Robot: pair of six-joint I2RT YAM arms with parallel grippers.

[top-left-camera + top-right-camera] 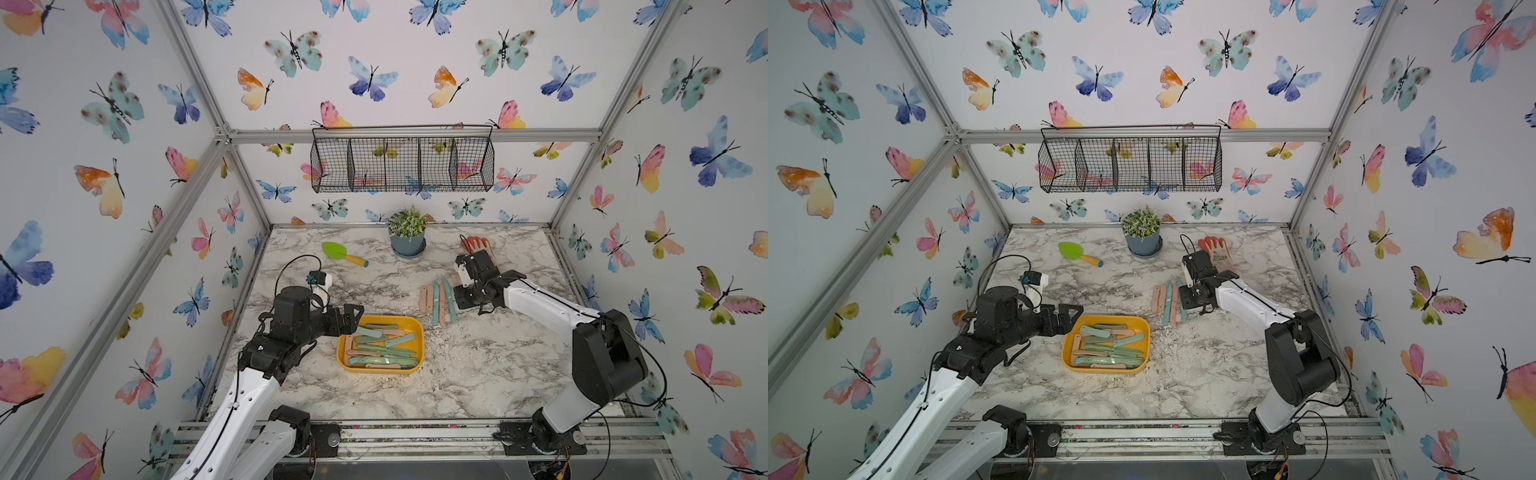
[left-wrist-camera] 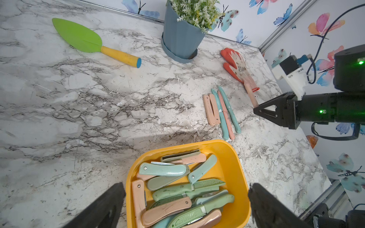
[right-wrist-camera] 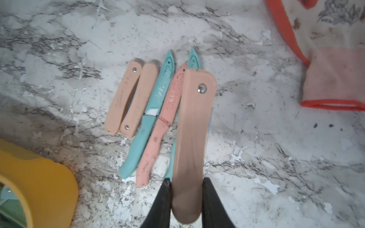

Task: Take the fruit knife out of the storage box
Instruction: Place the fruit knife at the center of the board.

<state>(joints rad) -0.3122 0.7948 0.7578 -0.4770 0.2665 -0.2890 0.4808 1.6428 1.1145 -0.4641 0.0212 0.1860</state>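
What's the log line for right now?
left tool: open, over storage box | right tool: shut on pink folding knife, at knife row on table | storage box: knives inside

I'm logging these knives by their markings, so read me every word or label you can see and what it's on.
"CERAMIC": green knife cover in the yellow tub.
"CERAMIC": pink knife cover on the table, raised letters.
Unreadable: teal knife cover beside it, raised lettering too blurred.
Unreadable: second green cover in the tub, lettering too faint.
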